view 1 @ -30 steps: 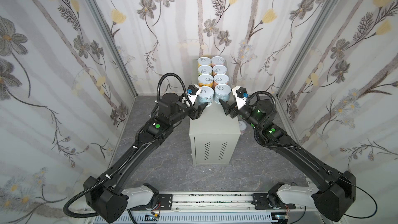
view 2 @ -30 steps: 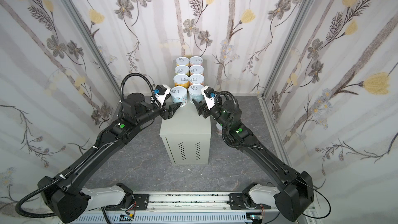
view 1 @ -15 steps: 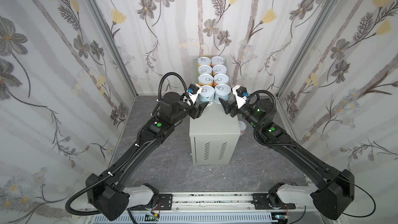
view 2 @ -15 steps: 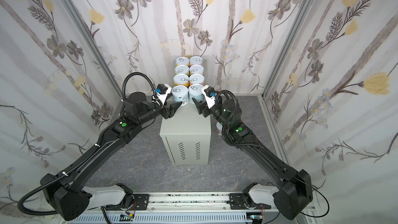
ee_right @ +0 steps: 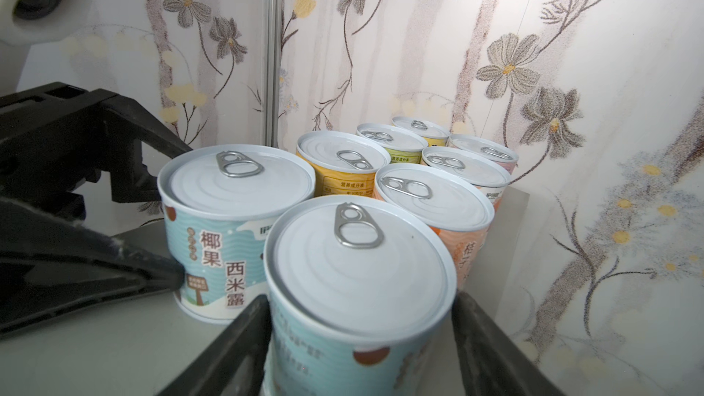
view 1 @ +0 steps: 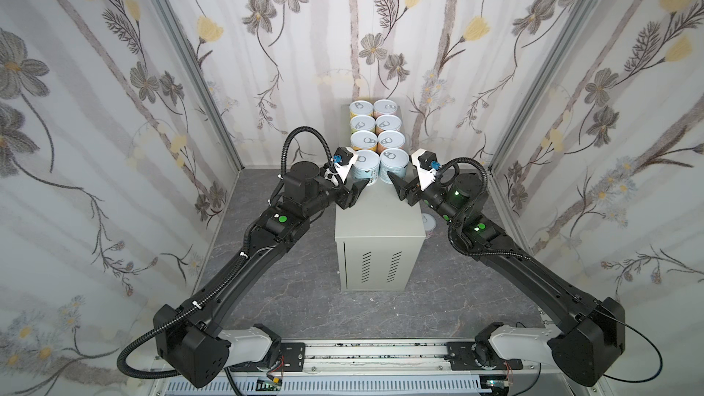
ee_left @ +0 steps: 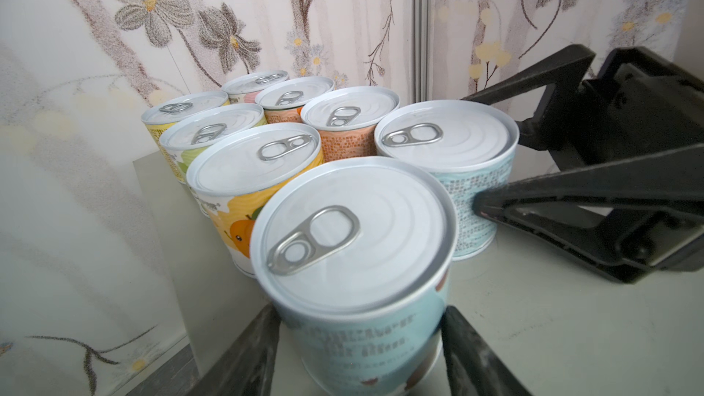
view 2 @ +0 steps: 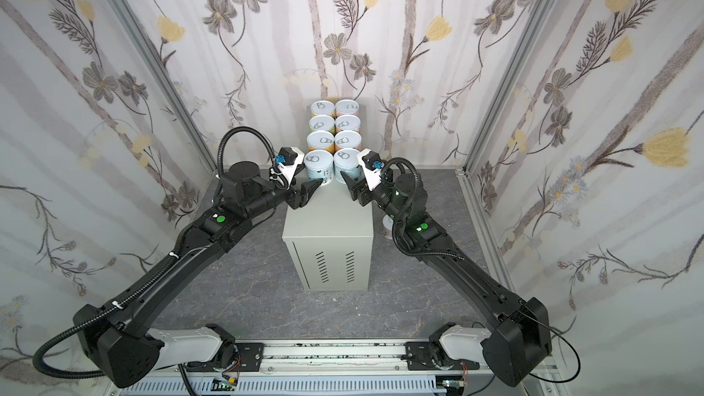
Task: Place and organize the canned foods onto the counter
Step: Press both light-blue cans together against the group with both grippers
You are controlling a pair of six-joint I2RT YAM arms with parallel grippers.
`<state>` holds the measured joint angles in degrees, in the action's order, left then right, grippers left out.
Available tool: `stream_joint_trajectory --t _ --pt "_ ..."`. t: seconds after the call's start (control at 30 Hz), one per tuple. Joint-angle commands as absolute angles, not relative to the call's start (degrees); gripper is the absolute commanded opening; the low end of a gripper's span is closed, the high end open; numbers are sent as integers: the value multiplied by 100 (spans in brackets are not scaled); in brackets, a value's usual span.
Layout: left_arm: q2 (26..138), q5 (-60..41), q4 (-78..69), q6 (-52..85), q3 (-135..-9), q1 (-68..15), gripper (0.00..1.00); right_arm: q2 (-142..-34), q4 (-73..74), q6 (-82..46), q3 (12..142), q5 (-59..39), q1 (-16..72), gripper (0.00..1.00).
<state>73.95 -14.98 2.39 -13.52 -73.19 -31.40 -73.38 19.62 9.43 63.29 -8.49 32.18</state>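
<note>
Left wrist view: left end effector (ee_left: 360, 318) is seen closed on the near-left light-blue can (ee_left: 354, 238), w/ fingers (ee_left: 247, 356) pressed to both its sides. The can stands upright on the desk (ee_left: 552, 337).

Right wrist view: right end effector (ee_right: 360, 310) is likewise clamped on the near-right light-blue can (ee_right: 358, 260), also upright on the desk. The two blue cans are set just beside each other as the near row.

In both top views, 8 cans are counted on the desk's far part, 2 across, 4 deep, packed close. Behind the blue pair are a yellow-orange can (view 1: 364, 141) & an orange can (view 1: 391, 140). Next come a green can (view 1: 362, 123) & a 2nd orange can (view 1: 388, 121). A yellow can (view 1: 360, 107) & a pink can (view 1: 385, 106) are farthest.

One more can, the floor can (view 1: 428, 220), is seen on the floor (view 1: 304, 299) right of the desk, partly hidden by the right arm. Its label colour can't be told.
</note>
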Motion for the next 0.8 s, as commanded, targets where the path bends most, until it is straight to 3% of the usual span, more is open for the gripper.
stream_joint_trajectory --t 0.0,0.77 --pt "7412 -1405 66 -1380 -7365 -3133 66 -7416 1556 1075 6328 -844 3200 74" --pt "7506 -1224 44 -1424 -7374 -3111 66 -7532 1529 1030 6381 -883 3164 73"
